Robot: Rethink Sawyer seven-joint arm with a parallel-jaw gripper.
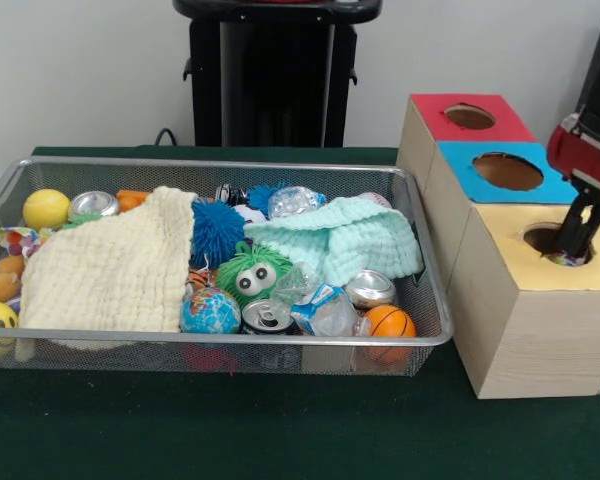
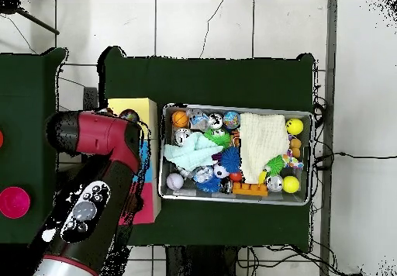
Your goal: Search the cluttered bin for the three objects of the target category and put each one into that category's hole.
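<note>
Target category isn't determinable from the frames; judging by where the arm sits, it is whatever belongs to the yellow hole (image 1: pixel 558 243), right of frame in the front view.

Candidates in the wire bin (image 1: pixel 40 163), lower centre:
- crushed cans (image 1: pixel 268 316), (image 1: pixel 370 288): light, thin metal, slippery, dented. Best pinched across the rim, not the crumpled wall.
- crumpled plastic bottle (image 1: pixel 320 300): very light, springy, slick. Probably safest taken at the neck or cap.
- small balls, e.g. the orange basketball (image 1: pixel 388 322) and globe ball (image 1: pixel 210 311): soft, they roll. Squeeze across the middle.
- green fuzzy toy with eyes (image 1: pixel 252 274): soft, easy to pinch anywhere.

The cream cloth (image 1: pixel 110 270) and mint cloth (image 1: pixel 345 240) drape over much of the pile; more items are likely hidden under them, and both are limp and snag-prone.

The gripper (image 1: pixel 572 240) is down at the yellow hole's mouth on the wooden box (image 1: pixel 525 330). It's closed, likely holding something colourful. The overhead view shows the red arm (image 2: pixel 101 145) covering only part of the box.
</note>
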